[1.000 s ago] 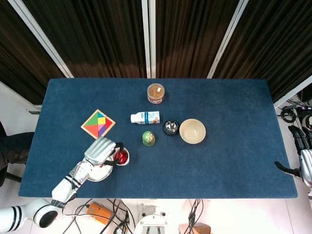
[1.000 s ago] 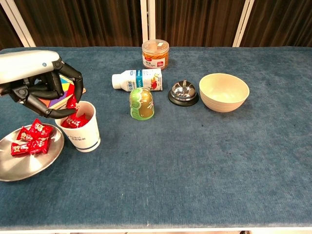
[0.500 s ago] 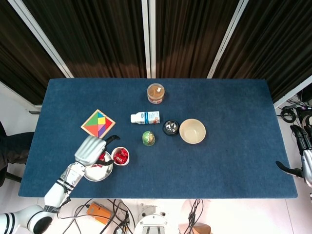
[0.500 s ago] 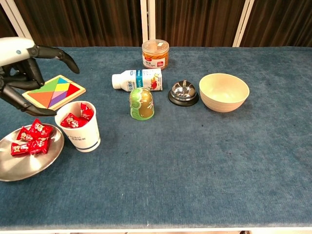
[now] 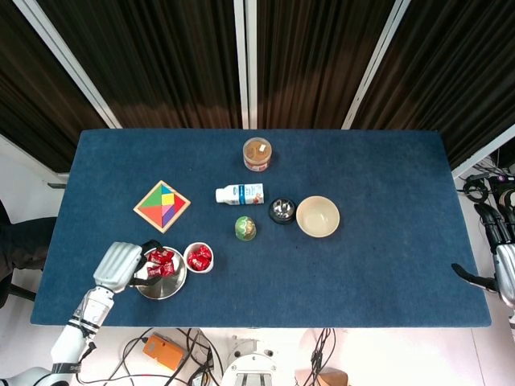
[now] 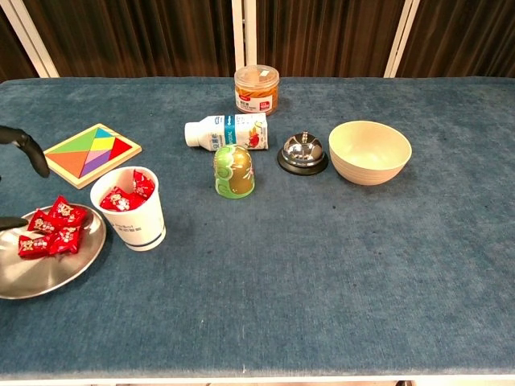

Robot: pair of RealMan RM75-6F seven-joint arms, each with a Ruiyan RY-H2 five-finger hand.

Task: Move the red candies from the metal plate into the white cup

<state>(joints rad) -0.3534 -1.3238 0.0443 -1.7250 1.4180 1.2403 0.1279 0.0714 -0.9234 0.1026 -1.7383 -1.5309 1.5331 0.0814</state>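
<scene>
Several red candies (image 6: 50,232) lie on the metal plate (image 6: 48,269) at the table's front left. Beside it on the right stands the white cup (image 6: 133,221), with a few red candies (image 6: 126,195) inside. From above, the plate (image 5: 165,288) and the cup (image 5: 199,257) touch or nearly touch. My left hand (image 5: 119,264) hovers at the plate's left edge, its fingers spread above the candies (image 5: 161,260) and holding nothing. The chest view shows only its dark fingertips (image 6: 28,151) at the left border. My right hand (image 5: 500,269) hangs off the table's right edge, fingers apart and empty.
Behind the cup lies a coloured tangram puzzle (image 6: 92,153). A lying bottle (image 6: 227,131), a green egg-shaped toy (image 6: 233,171), a desk bell (image 6: 303,151), a beige bowl (image 6: 370,151) and an orange-lidded jar (image 6: 257,88) occupy the middle.
My left hand released a candy into the cup, then drew back leftward from above the cup to the plate's left side. The right hand has barely moved.
</scene>
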